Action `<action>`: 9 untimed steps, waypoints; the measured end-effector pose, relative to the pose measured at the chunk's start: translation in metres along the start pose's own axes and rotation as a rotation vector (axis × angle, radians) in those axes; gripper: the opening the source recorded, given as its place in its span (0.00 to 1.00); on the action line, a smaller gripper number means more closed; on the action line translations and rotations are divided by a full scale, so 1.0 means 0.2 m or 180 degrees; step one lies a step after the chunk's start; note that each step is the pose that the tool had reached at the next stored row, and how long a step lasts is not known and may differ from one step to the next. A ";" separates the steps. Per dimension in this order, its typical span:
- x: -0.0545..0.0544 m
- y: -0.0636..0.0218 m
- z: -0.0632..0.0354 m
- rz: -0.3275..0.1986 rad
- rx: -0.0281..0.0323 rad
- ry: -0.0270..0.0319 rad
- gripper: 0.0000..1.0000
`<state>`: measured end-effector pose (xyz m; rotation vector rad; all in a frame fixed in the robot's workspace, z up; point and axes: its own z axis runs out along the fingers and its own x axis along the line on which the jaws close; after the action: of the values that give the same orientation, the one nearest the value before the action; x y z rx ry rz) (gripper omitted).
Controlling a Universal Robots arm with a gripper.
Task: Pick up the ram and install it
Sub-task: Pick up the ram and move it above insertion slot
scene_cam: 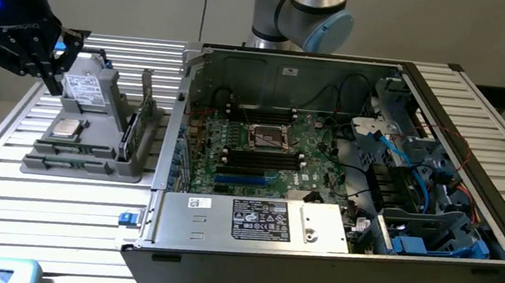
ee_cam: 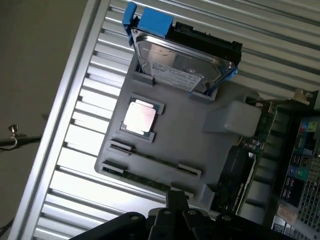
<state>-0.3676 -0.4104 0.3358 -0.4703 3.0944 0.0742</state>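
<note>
Over the parts tray (ee_cam: 190, 135), the hand (ee_cam: 175, 199) is hovering clenched and empty near the ram (ee_cam: 150, 158), sitting edge-up in its groove, presumably for gripping

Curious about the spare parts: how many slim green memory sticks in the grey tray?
2. One slim dark-green stick beside the square silver chip; the second stick alongside, nearer the grey plastic tray's edge. Others may be hidden.

Grey tray (ee_cam: 190, 140), dark-green ram (ee_cam: 152, 159), silver processor (ee_cam: 138, 116), silver drive (ee_cam: 175, 67) in blue frame (ee_cam: 152, 22), ribbed silver desk (scene_cam: 34, 197), green motherboard (scene_cam: 269, 160), blue cables (scene_cam: 391, 142), grey power supply (scene_cam: 189, 226) with white label (scene_cam: 261, 220)
</note>
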 end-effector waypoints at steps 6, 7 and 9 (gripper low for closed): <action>0.00 0.000 0.001 -0.0349 -0.0006 0.0016 0.11; 0.00 0.000 0.002 -0.0405 -0.0007 0.0018 0.11; 0.00 0.000 0.002 -0.0525 -0.0009 0.0024 0.11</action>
<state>-0.3676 -0.4104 0.3355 -0.7248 3.0489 0.0754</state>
